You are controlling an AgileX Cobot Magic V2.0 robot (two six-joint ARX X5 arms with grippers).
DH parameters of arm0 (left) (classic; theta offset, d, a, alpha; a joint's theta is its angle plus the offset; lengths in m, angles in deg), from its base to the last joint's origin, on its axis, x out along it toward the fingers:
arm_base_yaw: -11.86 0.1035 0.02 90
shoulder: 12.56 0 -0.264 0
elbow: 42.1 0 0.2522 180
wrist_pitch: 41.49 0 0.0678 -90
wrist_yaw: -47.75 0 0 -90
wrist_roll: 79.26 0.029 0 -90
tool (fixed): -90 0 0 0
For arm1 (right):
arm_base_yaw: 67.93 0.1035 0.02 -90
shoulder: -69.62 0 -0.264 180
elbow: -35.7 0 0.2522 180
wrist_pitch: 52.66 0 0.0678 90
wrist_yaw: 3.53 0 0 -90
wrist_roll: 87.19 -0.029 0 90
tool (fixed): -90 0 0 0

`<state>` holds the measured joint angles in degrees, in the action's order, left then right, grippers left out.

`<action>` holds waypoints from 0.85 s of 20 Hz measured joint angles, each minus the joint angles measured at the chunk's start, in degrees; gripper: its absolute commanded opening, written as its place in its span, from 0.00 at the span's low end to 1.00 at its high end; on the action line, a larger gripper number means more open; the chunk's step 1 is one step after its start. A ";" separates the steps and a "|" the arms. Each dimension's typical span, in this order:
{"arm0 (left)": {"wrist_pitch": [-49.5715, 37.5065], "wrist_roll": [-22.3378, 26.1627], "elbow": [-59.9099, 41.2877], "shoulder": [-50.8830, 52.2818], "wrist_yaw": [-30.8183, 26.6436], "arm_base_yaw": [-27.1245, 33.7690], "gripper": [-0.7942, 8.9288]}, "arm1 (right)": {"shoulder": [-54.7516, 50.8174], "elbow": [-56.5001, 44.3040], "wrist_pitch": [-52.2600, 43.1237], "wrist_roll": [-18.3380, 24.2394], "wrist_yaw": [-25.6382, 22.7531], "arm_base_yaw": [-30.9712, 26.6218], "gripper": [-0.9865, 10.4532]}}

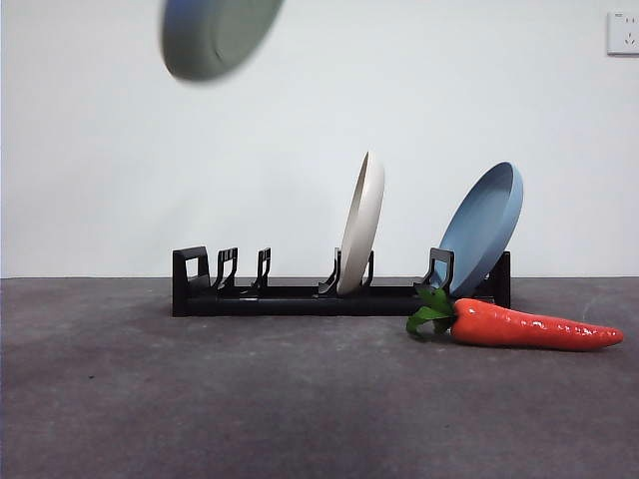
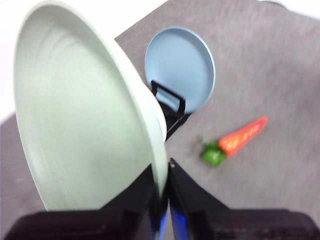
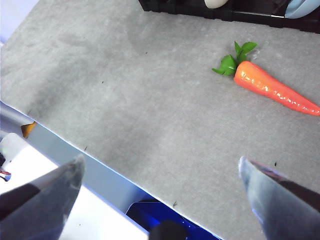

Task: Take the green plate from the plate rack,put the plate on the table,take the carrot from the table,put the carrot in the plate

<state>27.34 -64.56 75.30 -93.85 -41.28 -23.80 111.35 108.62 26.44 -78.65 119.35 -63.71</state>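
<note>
Front view is showing the table (image 1: 200, 399), dark grey and rough, running back to a plain white wall (image 1: 120, 180) with a socket (image 1: 623, 32) high at the right. On it the plate rack (image 1: 300, 296) is holding a cream-white plate (image 1: 361, 222) and a blue plate (image 1: 481, 228); the carrot (image 1: 534, 326) is lying just before the rack's blue-plate end. High above the rack's empty end, the green plate (image 2: 85, 120) is hanging tilted, its rim pinched in the left gripper (image 2: 161, 192). The right gripper (image 3: 160, 175) is waiting over the table's near edge, jaws spread wide and holding nothing.

Count on inspection: three plates, namely one green plate (image 1: 215, 35), one cream-white plate (image 1: 362, 222) and one blue plate (image 1: 481, 228); one plate rack (image 1: 300, 295); one carrot (image 1: 529, 326).
</note>
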 measured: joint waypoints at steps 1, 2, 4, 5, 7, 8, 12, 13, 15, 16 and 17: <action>2.54 1.62 0.11 1.31 -3.54 -2.99 0.08 | -0.02 0.00 0.00 0.00 0.00 0.00 0.66; 4.68 3.08 0.20 1.77 -6.88 -5.77 0.08 | -0.02 0.00 0.00 0.00 0.00 0.00 0.66; 8.85 4.76 -0.09 1.11 -11.80 -10.32 0.08 | -0.02 0.00 0.00 0.00 0.02 0.00 0.66; 9.46 5.09 -1.46 0.74 -13.29 -12.26 0.08 | -0.02 0.00 0.00 0.00 0.00 0.00 0.66; 8.96 5.29 -6.23 0.42 -17.31 -16.33 0.08 | -0.02 0.00 0.00 0.00 0.00 0.00 0.66; 7.65 5.27 -9.62 0.42 -19.28 -18.56 0.08 | -0.02 0.00 0.00 0.00 0.02 0.00 0.66; -4.07 5.46 -27.47 0.39 -24.17 -24.06 0.08 | -0.02 0.00 0.00 0.00 0.04 0.00 0.66; -8.04 5.68 -32.15 0.24 -24.63 -24.92 0.08 | -0.02 0.00 0.00 -0.02 0.04 0.00 0.66; -16.00 6.12 -40.50 -0.83 -26.40 -27.04 0.08 | -0.02 0.00 0.00 -0.17 0.07 0.00 0.66; -19.45 6.91 -43.89 -1.75 -27.39 -28.04 0.08 | -0.02 0.00 0.00 -0.20 0.07 0.00 0.66; -22.45 7.91 -46.56 -2.82 -27.47 -28.83 0.08 | 0.00 0.00 0.00 -0.17 0.07 0.00 0.66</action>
<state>4.89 -56.65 28.74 -96.67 -68.75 -52.63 111.35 108.62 26.44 -78.83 119.42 -63.71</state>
